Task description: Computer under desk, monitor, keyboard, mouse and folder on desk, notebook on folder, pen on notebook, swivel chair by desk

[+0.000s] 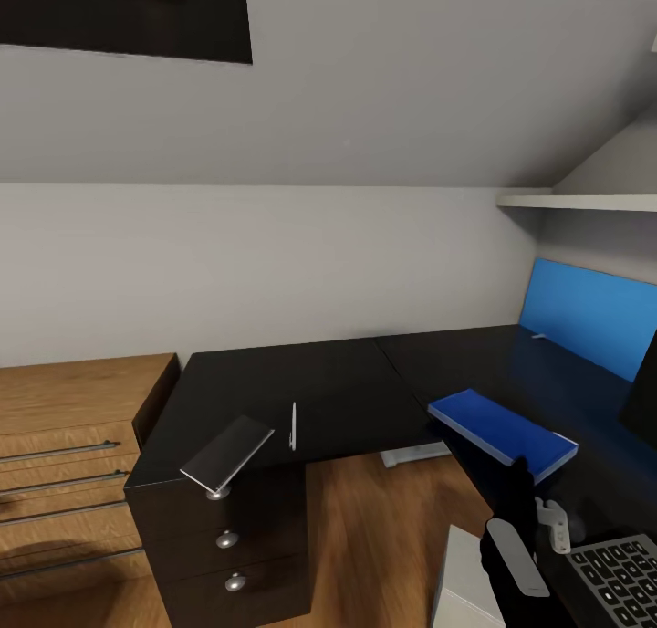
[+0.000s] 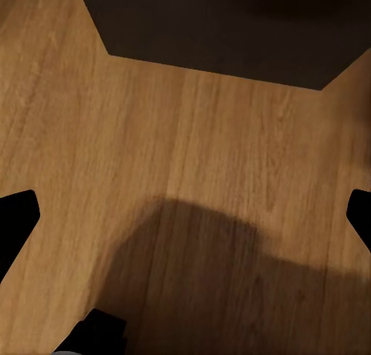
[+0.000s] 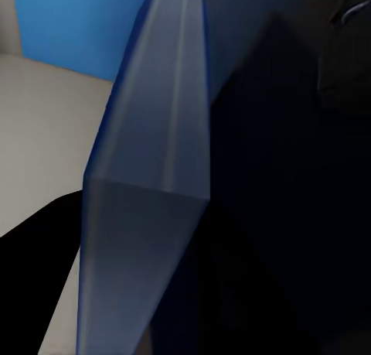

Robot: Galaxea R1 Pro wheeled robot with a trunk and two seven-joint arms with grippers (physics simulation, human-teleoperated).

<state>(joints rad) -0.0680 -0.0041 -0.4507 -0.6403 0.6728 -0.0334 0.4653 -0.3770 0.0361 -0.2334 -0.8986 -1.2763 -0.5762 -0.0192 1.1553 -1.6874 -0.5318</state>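
The glossy black L-shaped desk [image 1: 356, 382] fills the middle of the head view. On its right wing is the bright blue folder [image 1: 502, 430], and my right gripper [image 1: 518, 496] is at its near corner. Close up, the folder's pale edge [image 3: 154, 177] runs between the dark fingers [image 3: 39, 285], so the gripper looks shut on it. The dark grey notebook [image 1: 228, 450] overhangs the front edge of the left wing, with the white pen [image 1: 293, 425] beside it. The keyboard [image 1: 622, 578] and the monitor's edge [image 1: 643, 391] lie at far right. My left gripper [image 2: 185, 216] hangs open above the wood floor.
A black drawer unit with silver knobs [image 1: 228, 539] stands under the notebook. Wooden low drawers [image 1: 64, 464] sit to its left. A blue panel [image 1: 589, 313] backs the right wing under a white shelf [image 1: 584, 202]. A pale grey box [image 1: 465, 582] is below the desk.
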